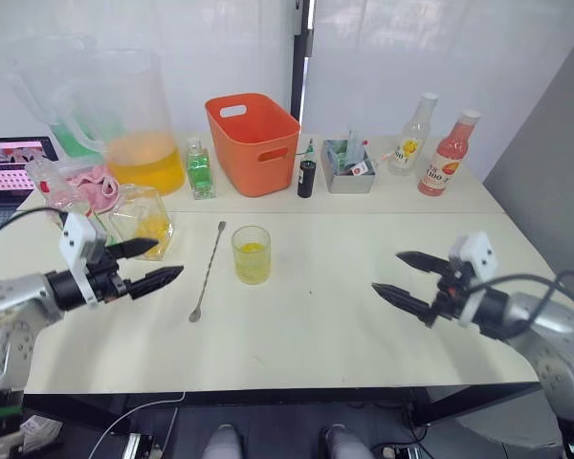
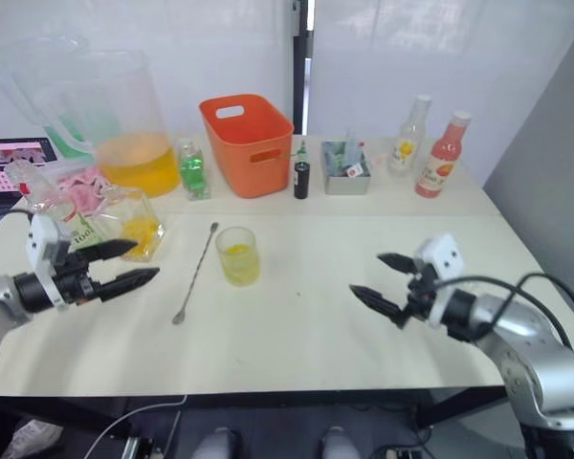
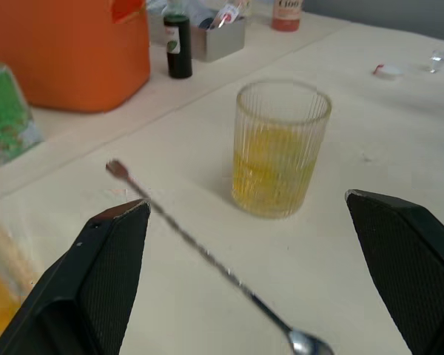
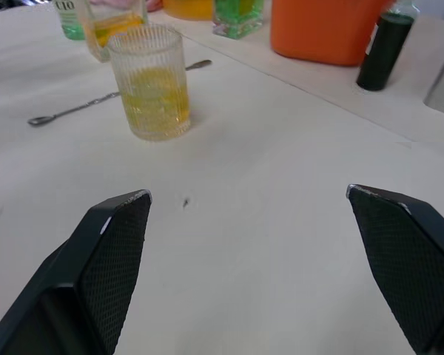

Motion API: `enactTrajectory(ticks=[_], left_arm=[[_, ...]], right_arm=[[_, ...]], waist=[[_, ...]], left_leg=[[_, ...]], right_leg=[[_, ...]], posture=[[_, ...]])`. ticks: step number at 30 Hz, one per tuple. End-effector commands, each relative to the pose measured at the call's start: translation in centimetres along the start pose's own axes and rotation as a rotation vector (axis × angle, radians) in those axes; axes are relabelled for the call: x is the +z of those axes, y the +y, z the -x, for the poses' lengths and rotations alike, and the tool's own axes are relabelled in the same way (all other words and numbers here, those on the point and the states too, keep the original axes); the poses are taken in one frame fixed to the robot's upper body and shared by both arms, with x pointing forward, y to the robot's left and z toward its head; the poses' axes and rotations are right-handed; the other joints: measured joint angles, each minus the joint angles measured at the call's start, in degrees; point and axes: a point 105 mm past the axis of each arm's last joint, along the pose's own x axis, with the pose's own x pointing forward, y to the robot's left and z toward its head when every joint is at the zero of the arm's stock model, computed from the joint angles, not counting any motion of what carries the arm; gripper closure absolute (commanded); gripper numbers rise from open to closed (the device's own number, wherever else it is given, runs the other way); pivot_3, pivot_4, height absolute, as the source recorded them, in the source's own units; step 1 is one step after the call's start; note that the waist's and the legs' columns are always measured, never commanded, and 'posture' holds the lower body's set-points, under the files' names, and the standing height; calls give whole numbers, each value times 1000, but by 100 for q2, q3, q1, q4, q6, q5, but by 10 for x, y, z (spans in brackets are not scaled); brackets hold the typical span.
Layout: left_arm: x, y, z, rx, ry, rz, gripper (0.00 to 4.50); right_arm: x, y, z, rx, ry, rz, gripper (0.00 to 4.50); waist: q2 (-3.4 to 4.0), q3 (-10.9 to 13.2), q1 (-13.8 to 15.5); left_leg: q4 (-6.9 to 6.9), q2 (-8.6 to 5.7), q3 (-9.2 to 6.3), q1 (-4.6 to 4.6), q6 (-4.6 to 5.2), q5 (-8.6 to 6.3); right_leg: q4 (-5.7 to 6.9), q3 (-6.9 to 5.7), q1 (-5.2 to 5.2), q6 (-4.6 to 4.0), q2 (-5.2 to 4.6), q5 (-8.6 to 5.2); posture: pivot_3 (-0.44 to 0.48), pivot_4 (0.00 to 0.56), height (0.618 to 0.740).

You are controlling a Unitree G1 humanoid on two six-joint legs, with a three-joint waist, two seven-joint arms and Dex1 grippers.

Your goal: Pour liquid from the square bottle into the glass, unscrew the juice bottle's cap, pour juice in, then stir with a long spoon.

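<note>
The glass [image 1: 251, 253] stands near the middle of the worktop [image 1: 364, 325], about half full of yellow liquid [image 1: 252, 258], so the 1st pour looks done. The square bottle [image 1: 142, 220] sits upright at the left, just behind the left gripper [image 1: 145, 265], whose fingers are spread wide and hold nothing. The right gripper [image 1: 409, 279] hovers over bare worktop well to the right of the glass, fingers also wide and empty. The long spoon [image 1: 209, 270] lies flat just left of the glass, bowl toward the robot.

The juice bottle [image 2: 77, 222] appears to stand at the far left, close beside the square bottle. Reaching for it is the risky part: the left arm must work close to the square bottle, and a brush of a finger could tip it or shove it into its neighbour. The spoon lies between that corner and the glass, so a low sweep could knock it into the glass or off the edge.

The juice bottle is partly hidden by the gripper's wrist block; its label is only partly readable and its cap cannot be made out. A small white and red object lies on the worktop in the left wrist view, too small to identify.
</note>
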Motion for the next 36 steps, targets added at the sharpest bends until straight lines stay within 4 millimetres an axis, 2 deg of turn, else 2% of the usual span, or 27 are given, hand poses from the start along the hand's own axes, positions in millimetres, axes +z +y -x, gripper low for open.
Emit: enactTrajectory(ticks=[1, 6, 11, 15, 20, 24, 27, 33, 36], left_arm=[[0, 8, 14, 74, -46, -30, 22], [-40, 13, 38, 154, -8, 19, 22], [-70, 20, 68, 253, 34, 87, 22], [-77, 17, 78, 270, 36, 107, 22], [-77, 10, 81, 278, 27, 120, 22], [-75, 0, 67, 258, 35, 153, 22], [-63, -9, 47, 250, 12, 163, 22], [-44, -19, 3, 306, -12, 121, 22], [-45, -24, -12, 345, 7, 126, 22]], right_arm=[[1, -5, 21, -50, -17, 47, 0], [-30, -12, 56, -144, 30, -17, 0], [-58, -23, 86, -248, 75, -47, 0], [-65, -26, 93, -268, 90, -45, 0], [-65, -28, 92, -260, 81, -44, 0], [-59, -30, 79, -206, 85, -10, 0], [-47, -29, 70, -154, 60, 4, 0], [-20, -7, 45, 38, 23, -1, 0], [-8, 2, 36, 98, 10, 4, 0]], waist=[[-1, 0, -2], [-1, -2, -20], [-3, -4, -34], [-3, -5, -33], [-2, -6, -28], [-2, -6, -30], [-3, -7, -22], [-2, -9, -24], [-3, -9, -29]], left_leg=[[0, 0, 0, 6, 0, 0], [-4, 1, 0, 39, -3, -3], [-5, 1, 0, 44, -35, -24], [-5, 1, 2, 48, -44, -30], [-5, 1, 4, 48, -54, -36], [-4, 1, 5, 49, -55, -37], [-4, 1, 5, 49, -55, -37], [-3, 0, 4, 50, -53, -36], [-3, 0, 4, 50, -52, -35]], right_leg=[[-2, 0, 6, 0, 0, 0], [-15, -1, 38, -2, -2, -3], [-21, -2, 42, -2, -3, -4], [-22, -3, 42, -3, -5, -4], [-24, -2, 43, -4, -8, -4], [-26, -2, 44, -4, -8, -4], [-24, -2, 44, -4, -7, -4], [-24, -1, 50, -2, -5, -3], [-24, -1, 52, -1, -4, -3]], posture=[[0, 150, 703], [0, 150, 703], [0, 150, 703], [0, 150, 703], [0, 150, 703], [0, 150, 703], [0, 150, 703], [0, 150, 703], [0, 150, 703]])
